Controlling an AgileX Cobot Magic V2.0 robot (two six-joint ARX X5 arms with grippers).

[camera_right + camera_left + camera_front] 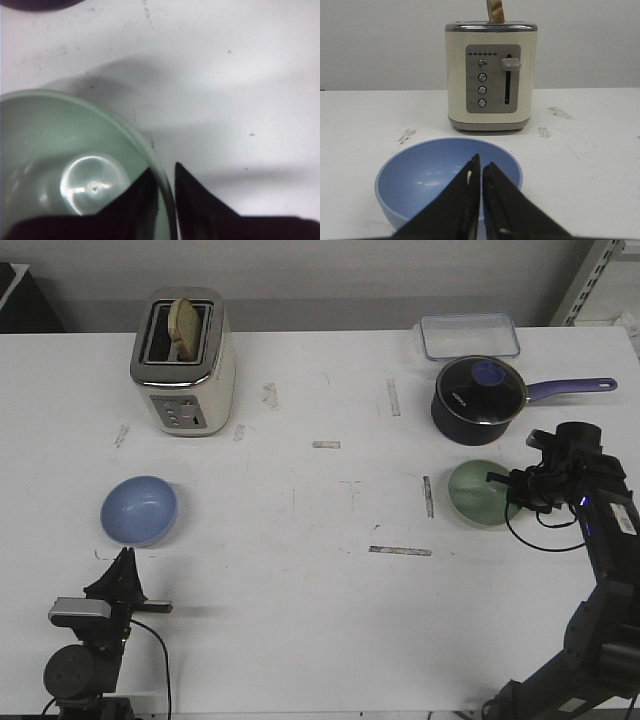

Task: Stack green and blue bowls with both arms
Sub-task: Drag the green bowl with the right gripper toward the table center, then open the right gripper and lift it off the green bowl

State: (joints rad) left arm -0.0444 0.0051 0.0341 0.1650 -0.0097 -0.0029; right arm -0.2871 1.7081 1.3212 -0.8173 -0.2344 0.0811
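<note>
The right fingers (165, 187) pinched the green bowl's (480, 492) rim, one inside, one outside; lifting slowly and level seemed wise to keep that thin grip. The left fingers (481, 172) were clenched on nothing, the blue bowl (437, 175) resting on the surface (320, 540) just ahead of them.

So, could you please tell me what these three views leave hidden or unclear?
- Front view: the right gripper hides its own grip on the pale green glossy bowl.
- Right wrist view: the green bowl is cut off by the edges, so its far rim is unseen.
- Left wrist view: the left gripper hides part of the light blue round bowl.
- Front view: the cream toaster's button markings are too small.
</note>
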